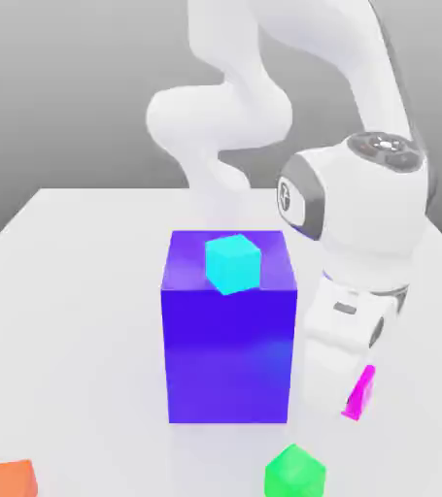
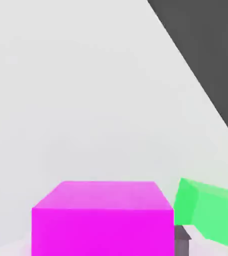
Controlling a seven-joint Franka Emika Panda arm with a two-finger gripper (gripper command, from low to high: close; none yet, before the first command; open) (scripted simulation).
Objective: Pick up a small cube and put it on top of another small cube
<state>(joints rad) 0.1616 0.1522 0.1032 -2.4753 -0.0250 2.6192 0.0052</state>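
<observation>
An orange cube [image 1: 9, 479] is seen at the near left corner of the worktop [image 1: 69, 291]. A big blue block [image 1: 229, 335] stands mid-worktop, with a cyan cube [image 1: 233, 263] resting on its top face. A green cube [image 1: 295, 473] lies at the near edge, right of the block's front. The hand [image 1: 346, 374] is lowered close to the worktop just right of the blue block. The small cube [image 1: 361, 393], magenta, is seen partly hidden behind the hand; in the hand view it [image 2: 103, 217] sits directly under the camera, with the green cube [image 2: 211, 215] just beside it.

Hand state: cannot be told; whether the cube is enclosed is not resolved.

Step judged in hand: the grasp of the small cube, with the stack not yet made.

Next move, judged: once a firm hold is confirmed, a straight lift is called for, then a carry to the chosen cube and a level set-down.

Clearance: the blue block stands close on one side; open worktop is available toward the right edge. The near edge is close to the green cube.
</observation>
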